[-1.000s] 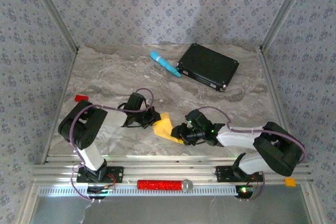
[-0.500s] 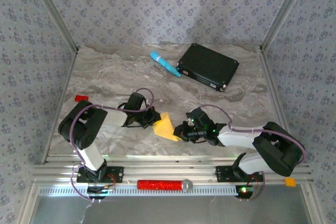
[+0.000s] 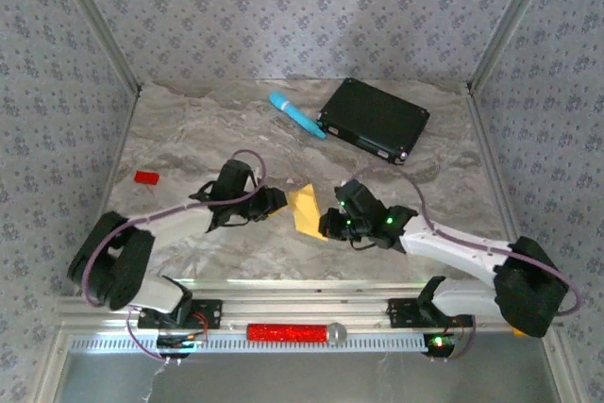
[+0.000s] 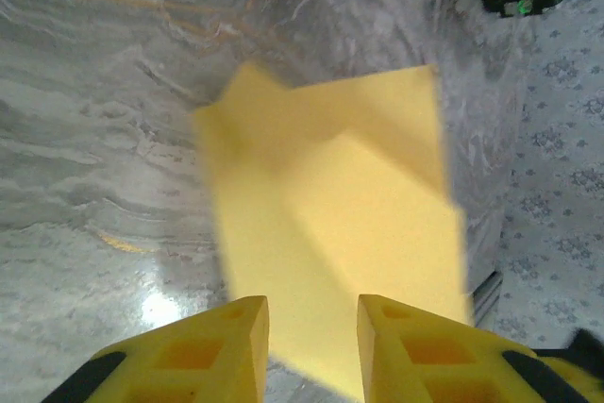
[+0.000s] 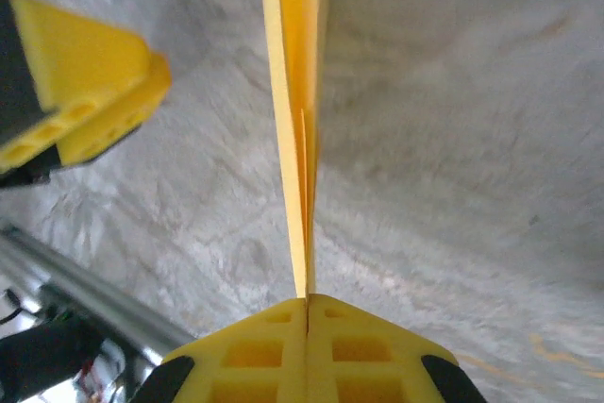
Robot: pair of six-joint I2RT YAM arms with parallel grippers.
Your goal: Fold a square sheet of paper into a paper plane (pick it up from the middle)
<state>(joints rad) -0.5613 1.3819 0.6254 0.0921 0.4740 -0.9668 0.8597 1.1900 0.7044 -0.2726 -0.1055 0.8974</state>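
Note:
The yellow-orange sheet of paper (image 3: 306, 211) is folded and held up off the table near its front middle. My right gripper (image 3: 326, 224) is shut on its right edge. In the right wrist view the sheet of paper (image 5: 297, 92) runs away edge-on from the closed right gripper (image 5: 308, 301), its layers slightly apart. My left gripper (image 3: 279, 200) stands just left of the sheet, open. In the left wrist view the left gripper (image 4: 313, 313) has its yellow fingers apart before the flat face of the sheet of paper (image 4: 330, 214), not clamping it.
A black flat box (image 3: 374, 120) lies at the back right with a light-blue cylinder (image 3: 296, 114) beside it. A small red block (image 3: 144, 176) sits at the left. A red cylinder (image 3: 283, 332) rests on the front rail.
My left gripper has opened and let go of the paper. My right gripper has shut on it and carried it a little farther from the front edge. Both arms have lifted.

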